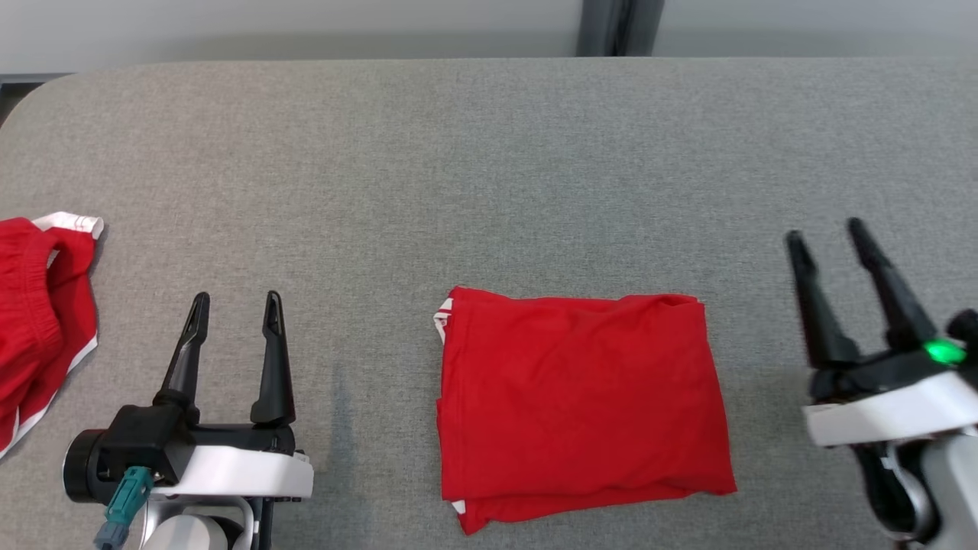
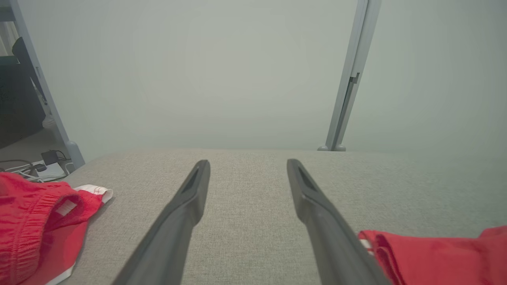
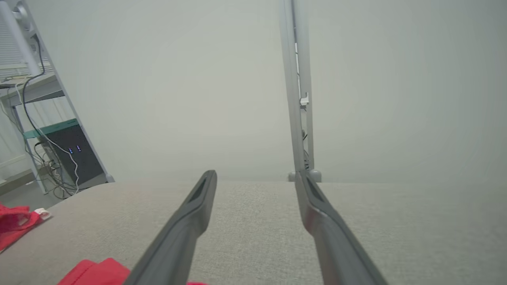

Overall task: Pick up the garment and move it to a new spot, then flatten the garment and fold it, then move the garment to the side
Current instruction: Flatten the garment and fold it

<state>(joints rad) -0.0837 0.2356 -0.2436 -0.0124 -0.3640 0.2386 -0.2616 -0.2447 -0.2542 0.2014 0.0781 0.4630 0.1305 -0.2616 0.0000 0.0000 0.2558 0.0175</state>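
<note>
Head view first: your folded red fabric garment (image 1: pixel 581 397) is lying flat on the grey cloth-covered table (image 1: pixel 489 153), near the front edge and roughly in the middle, folded into a rough rectangle with a bit of white trim peeking out at its left corners. The left pincer (image 1: pixel 237 298) sits at the lower left, fingers spread wide with nothing between them, well apart from the garment. The right pincer (image 1: pixel 824 230) is at the right edge, also spread wide and empty, off to the garment's right and not touching it. Over at the far left edge there's a crumpled red garment with white trim (image 1: pixel 38 321).

Left wrist view: the left pincer (image 2: pixel 248 162) has its two fingers wide apart over bare table. The crumpled red garment with white trim (image 2: pixel 35 221) is at the lower left, and an edge of the folded garment (image 2: pixel 435 253) pokes in at the lower right.

Right wrist view: the right pincer (image 3: pixel 255 174) is wide and holding nothing. A corner of the folded garment (image 3: pixel 95 273) shows at the bottom, just left of the left finger.
</note>
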